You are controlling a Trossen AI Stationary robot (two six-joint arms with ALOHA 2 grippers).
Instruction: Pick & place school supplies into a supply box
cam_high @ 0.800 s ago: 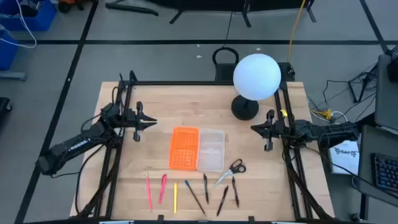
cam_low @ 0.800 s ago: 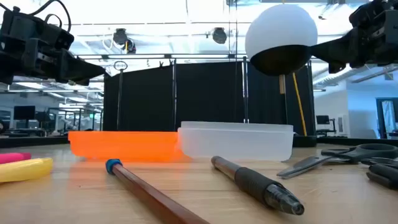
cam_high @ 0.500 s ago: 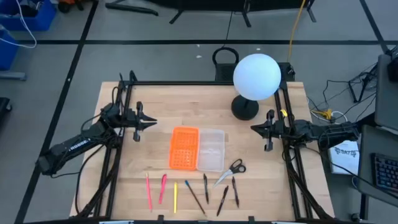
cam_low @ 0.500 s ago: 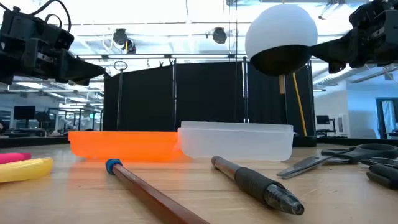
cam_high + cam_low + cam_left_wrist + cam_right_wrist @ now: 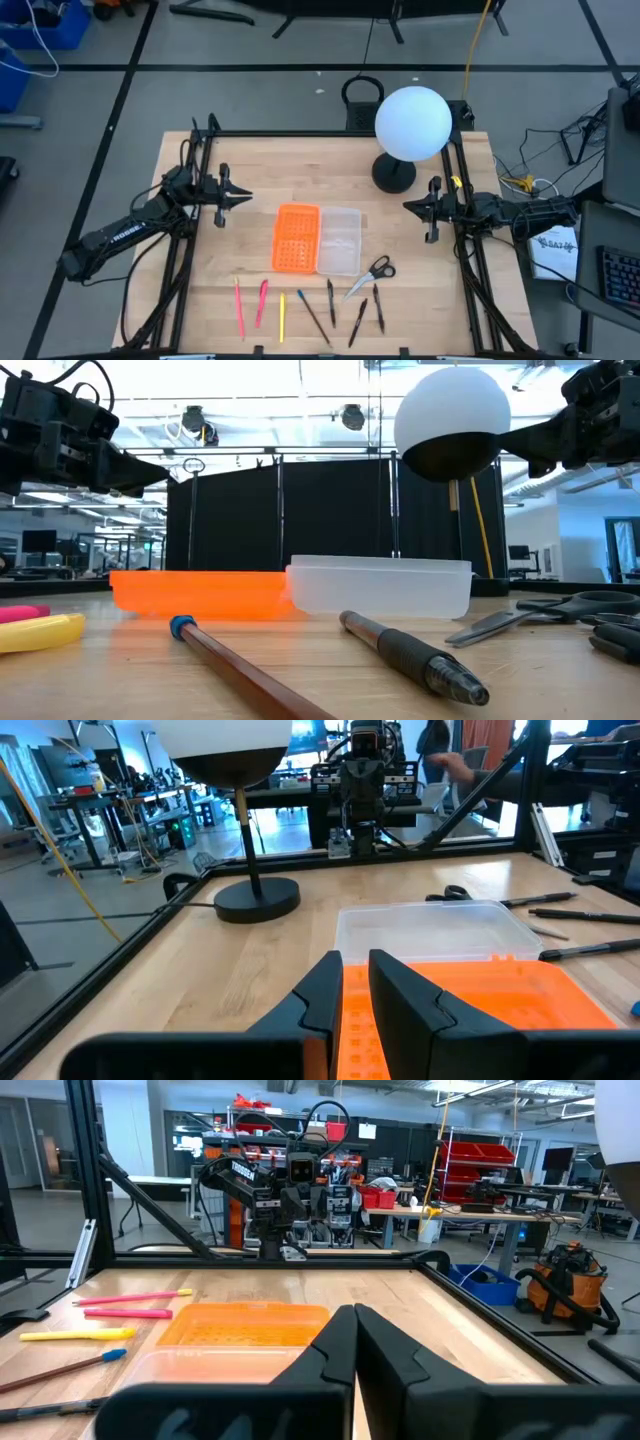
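Nothing moved since earlier frame: left gripper (image 5: 243, 198) slightly parted, right gripper (image 5: 408, 206) clenched, both empty, flanking supply box (image 5: 339, 241)

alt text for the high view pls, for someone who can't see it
Overhead view of a wooden table: a supply box, clear tray joined to an orange perforated lid, lies open and empty at centre. Pens and pencils and scissors lie nearer the front edge. The left gripper and right gripper hover at either side, holding nothing.
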